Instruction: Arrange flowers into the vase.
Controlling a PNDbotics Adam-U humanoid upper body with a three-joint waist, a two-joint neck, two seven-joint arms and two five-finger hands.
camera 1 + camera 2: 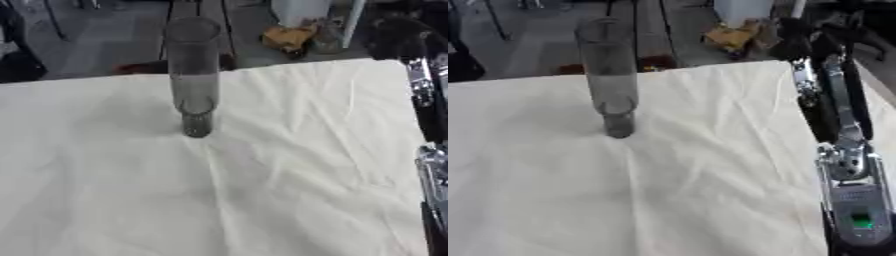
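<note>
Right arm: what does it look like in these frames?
The right arm is a long black limb with silver metal brackets and a round silver joint. A grey housing near the lower edge carries a small green light. Its far end is a dark, blurred mass; no hand can be made out. The left arm is not in view.

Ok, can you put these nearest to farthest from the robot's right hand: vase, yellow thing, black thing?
From the right hand, going by the right eye view:
1. the yellow thing, on the floor just left of it.
2. the vase, mid-table.
3. the black thing, far left edge.
</note>
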